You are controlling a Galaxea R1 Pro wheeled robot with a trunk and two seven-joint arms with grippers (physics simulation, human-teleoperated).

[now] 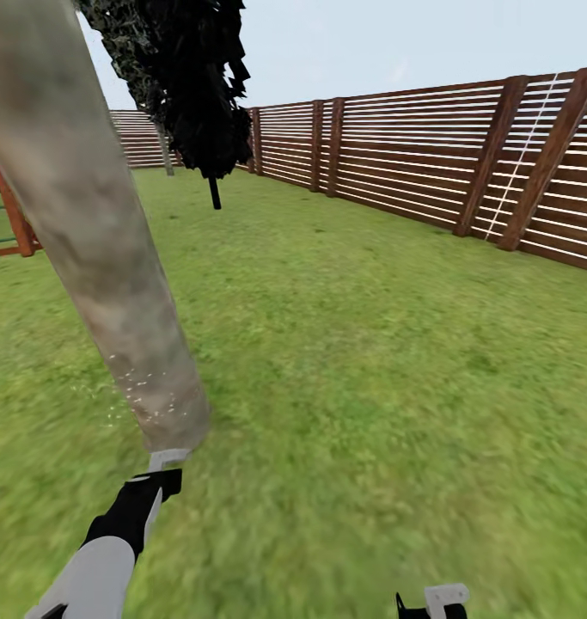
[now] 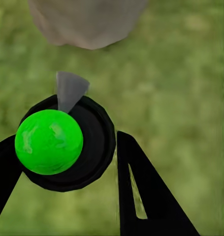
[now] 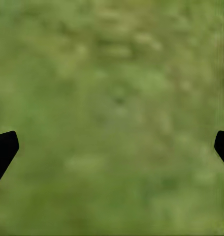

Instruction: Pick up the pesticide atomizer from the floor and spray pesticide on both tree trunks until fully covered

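Two jaws noted: left gripper (image 2: 67,162) clamps the atomizer (image 2: 57,142), tree trunk (image 1: 95,258) at 12 o'clock; right gripper (image 3: 112,147) gapes over grass (image 3: 116,73).

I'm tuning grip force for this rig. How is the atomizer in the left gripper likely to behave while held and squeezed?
The atomizer looks rigid: its glossy green ball and black collar show no denting between the left gripper's fingers. That smooth, round shape could probably slip or twist. Held in one gripper beside the trunk, it's likely light.
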